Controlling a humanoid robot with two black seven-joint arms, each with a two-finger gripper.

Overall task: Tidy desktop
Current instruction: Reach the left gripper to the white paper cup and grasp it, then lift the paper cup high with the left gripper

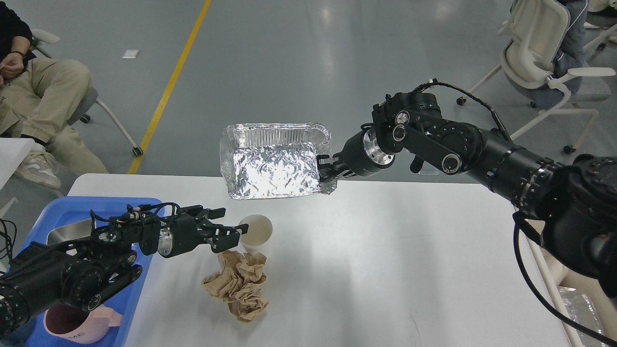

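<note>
Desktop [385,270] beneath both end effectors, left [230,230], right [327,169].

pink mug [79,327], partial embossed letters "ME", nothing else legible

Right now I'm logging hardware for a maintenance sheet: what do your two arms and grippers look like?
Both arms are matte black, built of thick cylindrical segments. The right arm has a polished silver wrist ring, round joint caps and a looping black cable. The left gripper and right gripper have black fingers; thin wires run along the left wrist.
</note>
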